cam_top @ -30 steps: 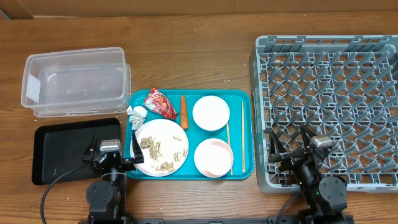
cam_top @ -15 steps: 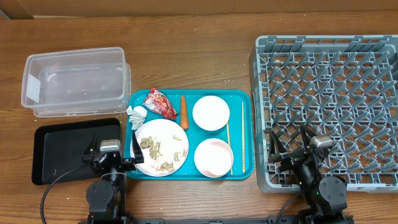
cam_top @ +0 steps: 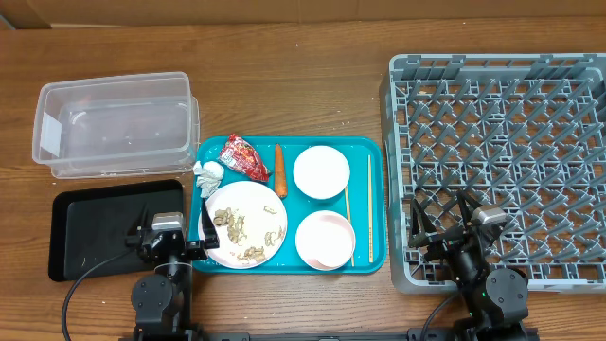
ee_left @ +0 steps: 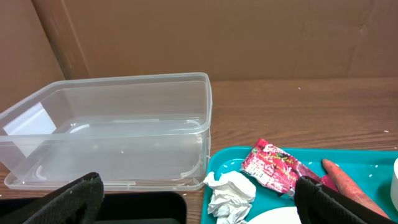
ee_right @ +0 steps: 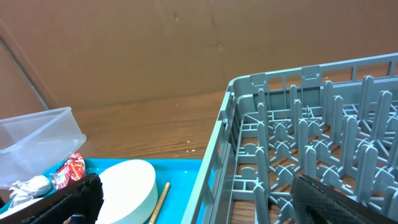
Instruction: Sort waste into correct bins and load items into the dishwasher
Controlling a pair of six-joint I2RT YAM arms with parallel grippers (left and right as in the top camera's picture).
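On the teal tray (cam_top: 365,152) lie a red wrapper (cam_top: 244,156), a crumpled tissue (cam_top: 208,173), a carrot (cam_top: 280,169), a white plate (cam_top: 248,210) with beige scraps (cam_top: 244,237), and two bowls (cam_top: 322,171) (cam_top: 325,239). The clear tub (cam_top: 114,133) and black tray (cam_top: 95,227) sit to the left. The grey dish rack (cam_top: 502,161) fills the right. My left gripper (cam_top: 172,227) hovers open between black tray and plate; its wrist view shows tissue (ee_left: 230,196) and wrapper (ee_left: 277,168) between wide fingers (ee_left: 62,202). My right gripper (cam_top: 440,227) stands open over the rack's near-left corner (ee_right: 249,143), beside a bowl (ee_right: 127,186).
Two wooden chopsticks (cam_top: 348,223) (cam_top: 369,204) lie along the teal tray's right side. Brown cardboard (ee_right: 155,43) backs the wooden table (cam_top: 284,85). The clear tub (ee_left: 124,130) stands just behind the black tray (ee_left: 137,208).
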